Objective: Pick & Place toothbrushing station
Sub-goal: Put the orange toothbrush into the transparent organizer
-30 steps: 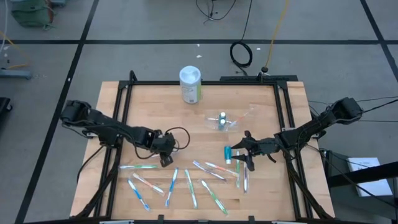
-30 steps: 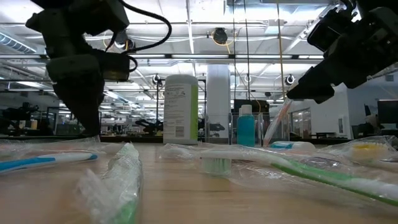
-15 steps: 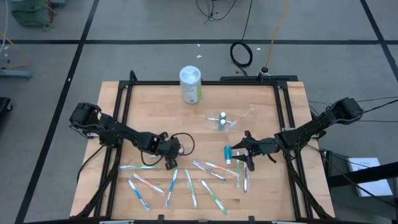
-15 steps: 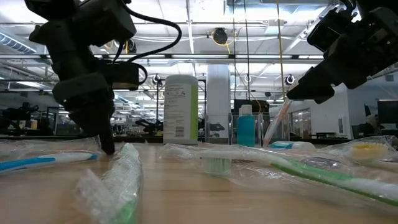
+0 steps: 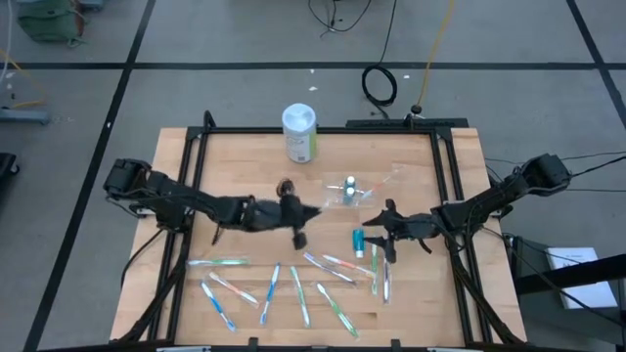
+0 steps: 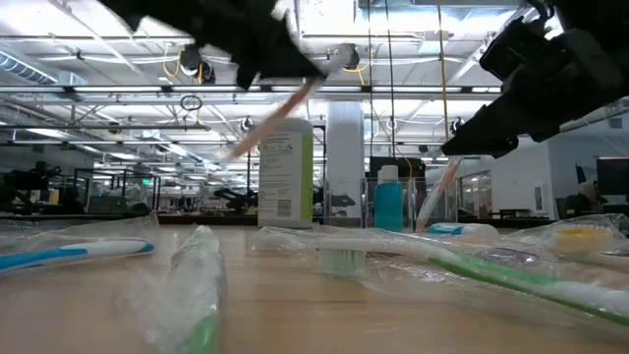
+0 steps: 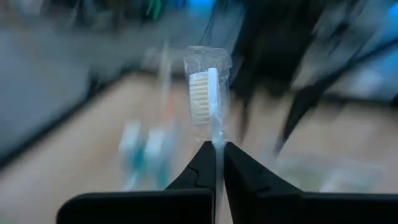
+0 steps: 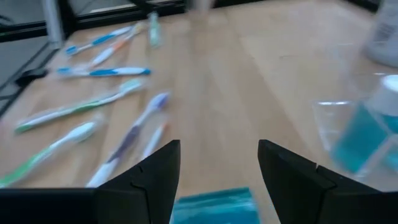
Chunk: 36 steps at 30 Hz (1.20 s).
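Since the earlier frame, the left gripper has lifted off the row of brushes at the near side of the table and swung toward the middle, its fingers now pinched shut on a wrapped toothbrush whose white bristle head stands up past the fingertips. The right gripper hovers with its jaws spread wide and nothing between them, just over a teal toothpaste tube lying on the wood. The clear plastic cup sits near the table's centre, between the two grippers and a little beyond them, and appears to hold a teal tube and at least one brush. By the look of it the job is only just under way: around ten toothbrushes lie scattered along the near side, so most of the sorting remains. A white-lidded canister stands at the far edge, well apart from the cup and out of the carrying path. The likeliest hindrance is crowding, since both arms meet near the cup, and the crinkly wrappers may snag on its rim.
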Motion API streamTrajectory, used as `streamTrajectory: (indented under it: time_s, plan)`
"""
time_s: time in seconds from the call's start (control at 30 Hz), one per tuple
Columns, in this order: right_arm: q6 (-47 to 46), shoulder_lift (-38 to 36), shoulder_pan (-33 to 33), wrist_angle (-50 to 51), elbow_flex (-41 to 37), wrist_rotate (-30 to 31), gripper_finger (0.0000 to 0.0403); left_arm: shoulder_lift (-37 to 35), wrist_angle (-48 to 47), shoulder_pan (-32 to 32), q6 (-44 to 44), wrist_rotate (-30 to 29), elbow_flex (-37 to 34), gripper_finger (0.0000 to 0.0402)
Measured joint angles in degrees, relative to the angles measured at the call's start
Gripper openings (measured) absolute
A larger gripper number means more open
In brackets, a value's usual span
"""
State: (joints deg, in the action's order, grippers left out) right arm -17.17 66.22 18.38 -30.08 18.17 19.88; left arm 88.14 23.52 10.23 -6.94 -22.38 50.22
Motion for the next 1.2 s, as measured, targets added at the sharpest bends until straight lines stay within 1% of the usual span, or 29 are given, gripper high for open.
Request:
streamTrajectory:
  time_s: [0.03, 0.13, 0.3, 0.4, 0.47, 0.57, 0.67, 0.73, 0.83, 1.0, 1.2]
  plan:
    - [0.0, 0.0, -0.1, 0.0, 0.0, 0.8, 0.0210, 0.0, 2.7, -0.5, 1.4, 2.1, 0.9, 0.0011]
    - [0.0, 0.0, -0.4, 0.1, 0.0, 1.1, 0.0210, 0.1, 5.5, -1.6, 3.8, 6.9, 3.3, 0.0016]
    - [-0.1, 0.0, -0.3, -0.4, -0.1, 1.1, 0.0210, -0.1, 10.7, -3.8, 7.2, 10.4, 6.5, 0.0006]
    - [-0.3, 0.0, -0.3, -0.7, -0.1, 1.1, 0.0210, 0.1, 13.4, -4.7, 7.3, 10.6, 6.5, 0.0016]
    - [-2.2, 0.0, -0.3, -1.3, -0.1, 1.1, 0.0210, 0.1, 14.4, -5.2, 7.3, 10.4, 6.5, 0.0020]
    - [-6.4, 0.0, -0.3, -1.9, -0.1, 1.1, 0.0210, 1.2, 15.8, -5.7, 8.2, 10.3, 6.5, 0.0009]
    - [-8.6, 0.0, -0.3, -1.8, -0.1, 1.1, 0.0210, 4.6, 20.3, -6.3, 7.8, 10.2, 6.5, 0.0007]
    - [-8.6, 0.0, -0.3, -1.4, -0.1, 1.0, 0.0210, 7.0, 25.8, -6.8, 7.6, 10.3, 6.5, 0.0013]
    - [-8.7, 0.0, -0.3, -1.4, -0.1, 1.0, 0.0210, 10.7, 31.5, -7.9, 5.4, 10.3, 6.5, 0.0017]
    - [-8.7, 0.0, -0.3, -1.4, -0.1, 1.0, 0.0210, 16.2, 36.2, -9.7, 2.9, 10.3, 6.5, 0.0005]
    - [-8.7, 0.0, -0.3, -1.4, -0.1, 1.0, 0.0210, 21.9, 42.1, -11.5, -0.7, 10.3, 6.5, 0.0019]
